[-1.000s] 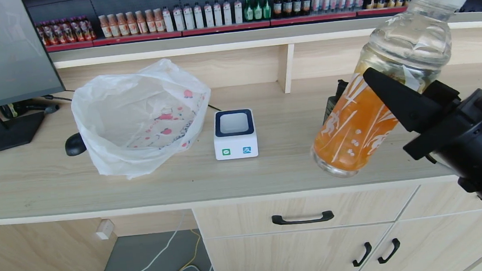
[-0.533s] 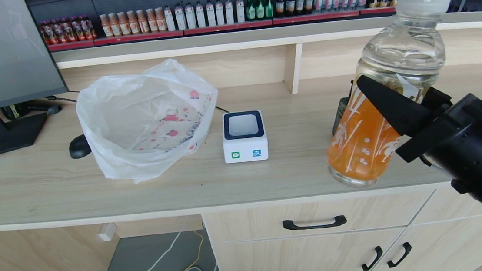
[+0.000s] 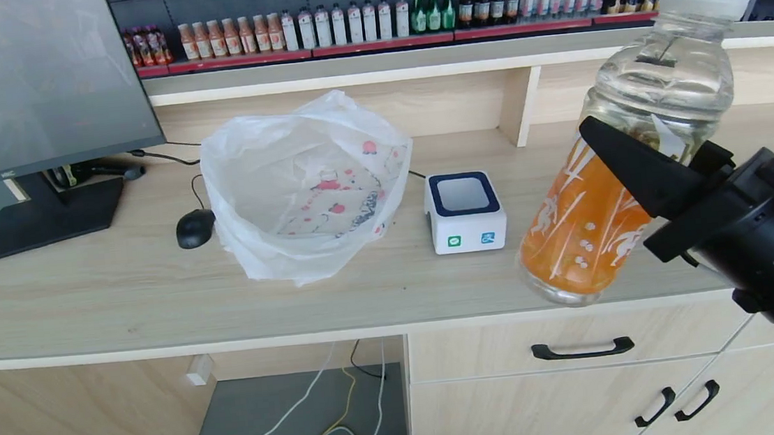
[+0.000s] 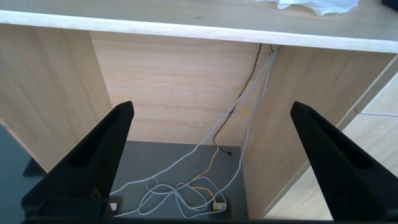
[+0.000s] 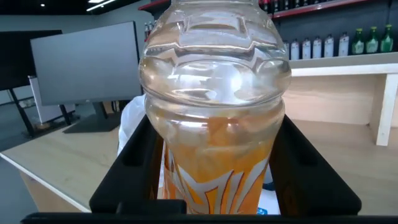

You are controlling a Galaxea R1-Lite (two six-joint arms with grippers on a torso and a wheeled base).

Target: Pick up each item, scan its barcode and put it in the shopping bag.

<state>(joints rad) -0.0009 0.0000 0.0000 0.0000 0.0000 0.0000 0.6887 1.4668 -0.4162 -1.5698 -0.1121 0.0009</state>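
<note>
Black fingers of the left gripper (image 4: 211,109) stand wide apart, low before the counter's open bay, where loose cables (image 4: 199,186) lie. On the wooden counter (image 3: 86,300) the white plastic shopping bag (image 3: 307,182) sits open-mouthed, and the white scanner box (image 3: 465,212) stands just beside it, window facing up. Further right, the right gripper (image 3: 623,155) is clamped across the orange drink bottle (image 3: 571,243), held clear above the counter's front edge. The bottle's long axis leans, cap up and to the right, base down and to the left. The scanner lies lower and to the left of the bottle's base, so the scan likely needs a leftward carry by the right arm. I cannot see the barcode.
</note>
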